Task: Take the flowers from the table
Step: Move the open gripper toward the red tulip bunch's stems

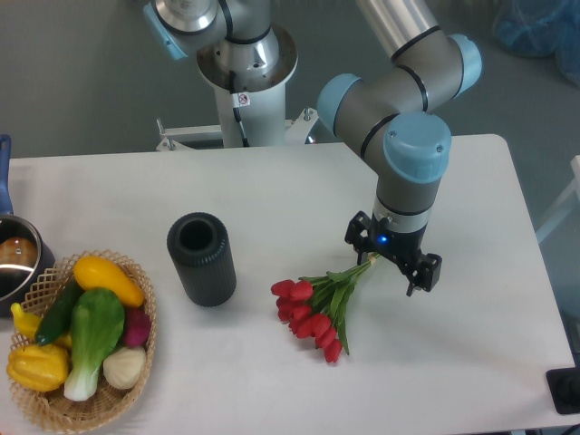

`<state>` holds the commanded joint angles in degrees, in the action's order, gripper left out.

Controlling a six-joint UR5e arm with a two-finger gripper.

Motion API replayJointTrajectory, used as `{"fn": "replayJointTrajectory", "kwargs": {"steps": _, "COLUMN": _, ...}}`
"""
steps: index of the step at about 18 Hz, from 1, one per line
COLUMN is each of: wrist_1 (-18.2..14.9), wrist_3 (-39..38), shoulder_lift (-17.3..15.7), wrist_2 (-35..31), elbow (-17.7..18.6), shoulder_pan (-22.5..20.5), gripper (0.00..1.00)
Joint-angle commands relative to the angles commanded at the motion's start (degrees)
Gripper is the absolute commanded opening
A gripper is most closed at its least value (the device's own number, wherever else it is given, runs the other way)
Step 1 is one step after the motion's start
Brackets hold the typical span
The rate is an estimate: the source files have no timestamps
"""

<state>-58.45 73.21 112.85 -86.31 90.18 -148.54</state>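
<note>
One bunch of flowers (313, 313) lies on the counter (471, 362), buds toward 8 o'clock, stems running to 2 o'clock into our claw (391, 263). We see its jaws spread astride the stems; we should close squarely before lifting.

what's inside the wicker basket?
The wicker basket holds a yellow squash, bok choy, yellow pepper, cucumber, onion and something purple. Anything beneath them is covered.

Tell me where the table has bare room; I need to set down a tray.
Bare: the table's back strip behind the black vase, and the front edge below the flowers. Crowded: left side with wicker basket and pot; gripper at the stems.
</note>
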Motion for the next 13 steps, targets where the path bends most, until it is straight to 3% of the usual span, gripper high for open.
{"fn": "replayJointTrajectory", "kwargs": {"steps": 4, "wrist_1": 0.00, "wrist_3": -0.09, "shoulder_lift": -0.09, "wrist_2": 0.00, "elbow": 0.53, "shoulder_pan": 0.17, "gripper": 1.00}}
{"fn": "replayJointTrajectory", "kwargs": {"steps": 9, "wrist_1": 2.11, "wrist_3": -0.17, "shoulder_lift": -1.14, "wrist_2": 0.00, "elbow": 7.73, "shoulder_pan": 0.35, "gripper": 1.00}}
{"fn": "replayJointTrajectory", "kwargs": {"steps": 13, "wrist_1": 2.11, "wrist_3": -0.53, "shoulder_lift": -0.70, "wrist_2": -0.09, "elbow": 7.74, "shoulder_pan": 0.61, "gripper": 1.00}}
